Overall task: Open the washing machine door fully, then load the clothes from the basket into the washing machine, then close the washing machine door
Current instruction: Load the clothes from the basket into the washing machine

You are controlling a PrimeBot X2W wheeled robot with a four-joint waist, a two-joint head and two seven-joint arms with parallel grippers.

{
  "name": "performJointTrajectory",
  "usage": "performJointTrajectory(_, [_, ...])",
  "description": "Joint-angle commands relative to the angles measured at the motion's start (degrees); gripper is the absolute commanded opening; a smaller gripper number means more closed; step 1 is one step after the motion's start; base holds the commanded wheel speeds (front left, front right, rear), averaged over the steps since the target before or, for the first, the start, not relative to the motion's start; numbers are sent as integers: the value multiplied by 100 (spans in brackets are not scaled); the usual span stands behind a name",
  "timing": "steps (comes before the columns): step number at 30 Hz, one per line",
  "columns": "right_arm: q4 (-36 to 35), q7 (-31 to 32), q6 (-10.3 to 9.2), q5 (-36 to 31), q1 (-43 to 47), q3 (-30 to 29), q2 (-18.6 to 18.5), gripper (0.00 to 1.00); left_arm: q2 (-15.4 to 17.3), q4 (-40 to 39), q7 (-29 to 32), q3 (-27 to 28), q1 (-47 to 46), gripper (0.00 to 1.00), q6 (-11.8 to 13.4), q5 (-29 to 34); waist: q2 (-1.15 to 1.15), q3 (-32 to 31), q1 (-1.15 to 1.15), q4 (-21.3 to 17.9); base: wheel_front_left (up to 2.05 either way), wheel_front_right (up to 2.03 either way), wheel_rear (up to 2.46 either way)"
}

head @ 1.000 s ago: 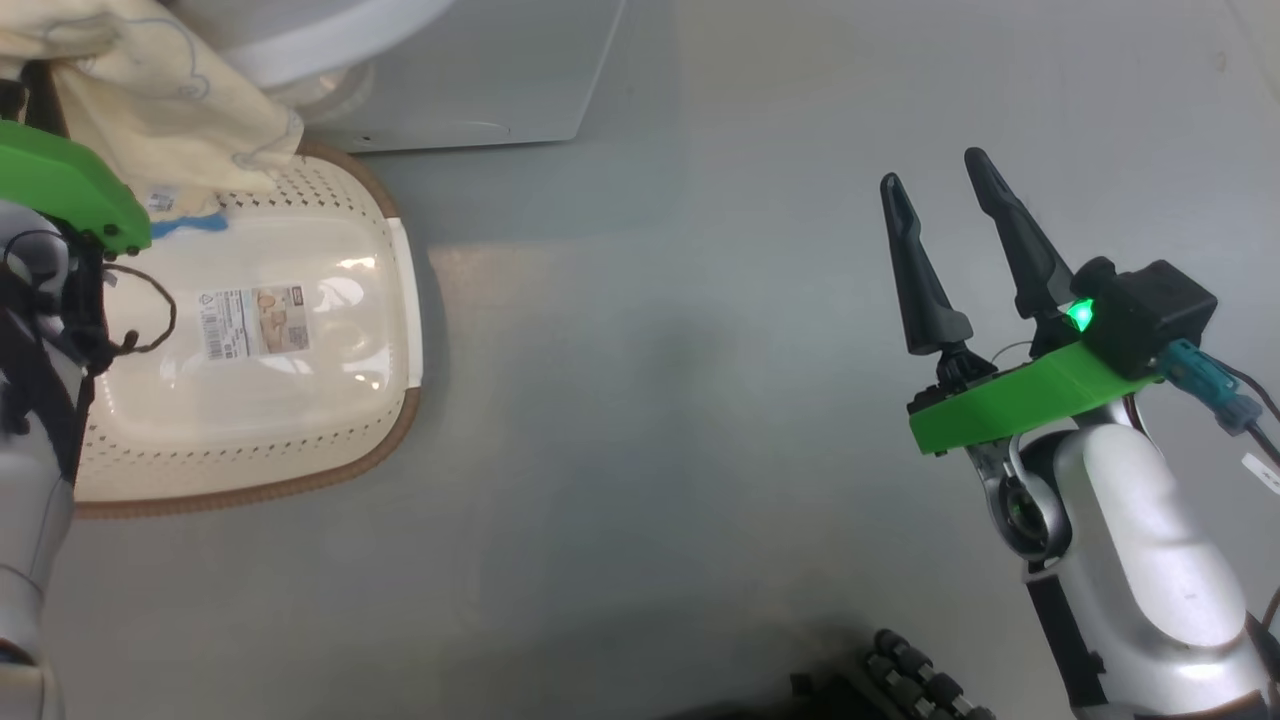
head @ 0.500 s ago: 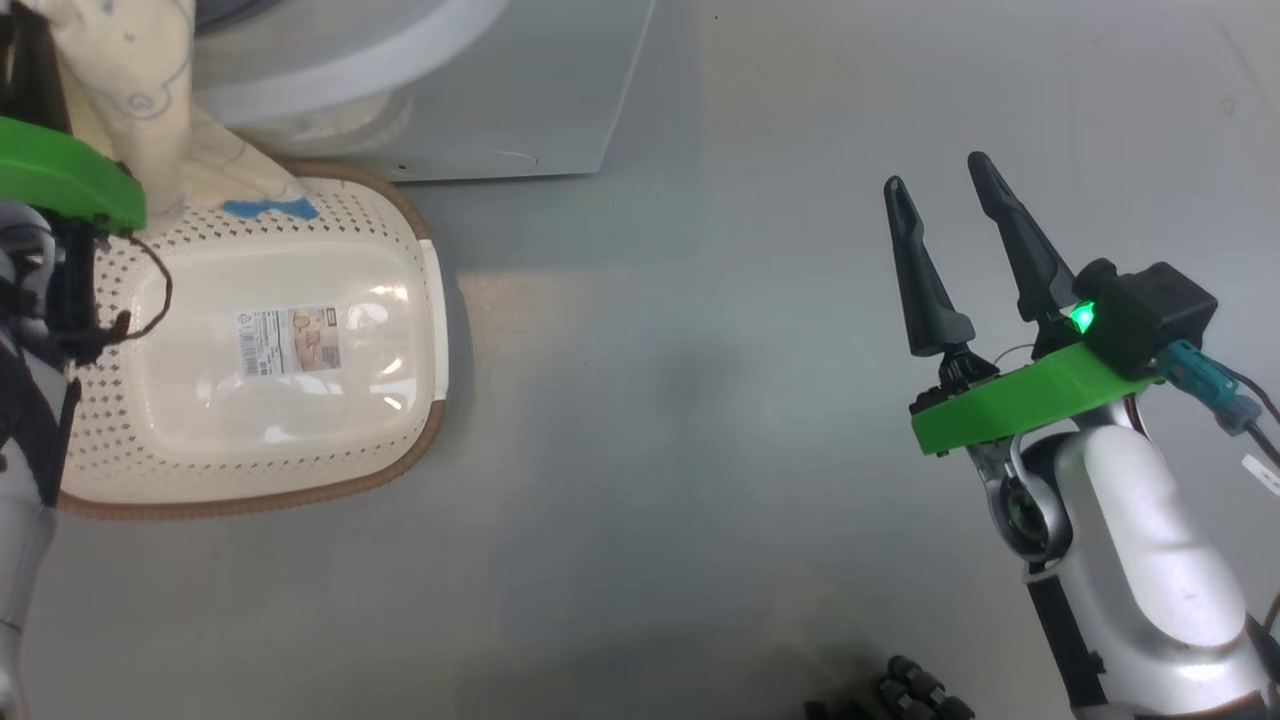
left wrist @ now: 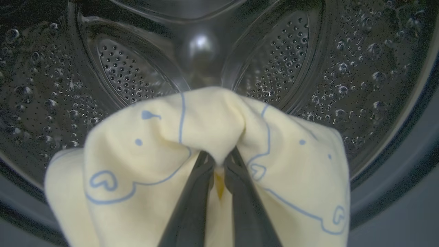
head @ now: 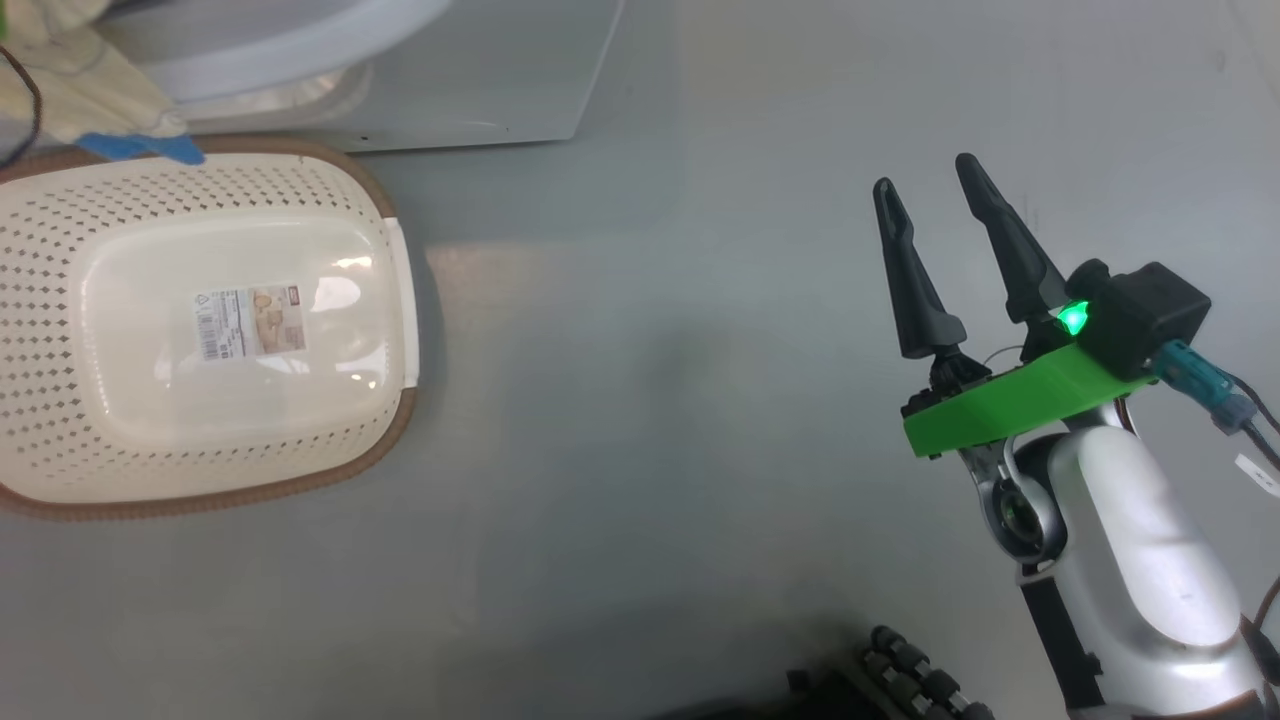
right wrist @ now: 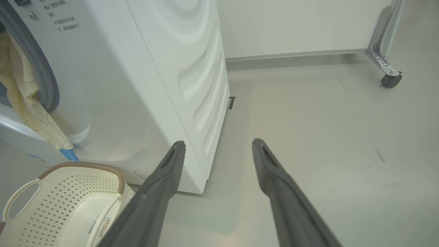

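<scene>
Clothes (head: 70, 75) carried from above basket (head: 330, 200) to washing machine since earlier, now upper left in head view, right gripper (head: 924, 172) fingers spread; L wrist: left gripper (left wrist: 219, 161) pinching them at drum (left wrist: 291, 51) mouth; R wrist: tail dangles outside washing machine (right wrist: 154, 68), could slide out if released early.

Left fingers (left wrist: 192, 206) pinched together, right fingers (head: 910, 280) spread wide.
</scene>
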Motion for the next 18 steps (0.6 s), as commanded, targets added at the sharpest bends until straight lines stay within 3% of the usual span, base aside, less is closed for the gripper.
performJointTrajectory(1, [-190, -37, 20, 68, 23, 115, 16, 100, 356, -94, 95, 142, -434, 0, -20, -5, 0, 95, 0, -87, 0, 0, 0])
performJointTrajectory(10, [-282, -37, 20, 320, -109, 287, 16, 100, 727, 364, 617, -127, -1864, 0, -61, -90, 0, 510, 0, -373, 0, 0, 0])
performJointTrajectory(18, [-262, -37, 20, 554, -171, 439, 16, 100, 869, 597, 47, -226, -3115, 0, -64, 104, 0, 722, 0, -573, 0, 0, 0])
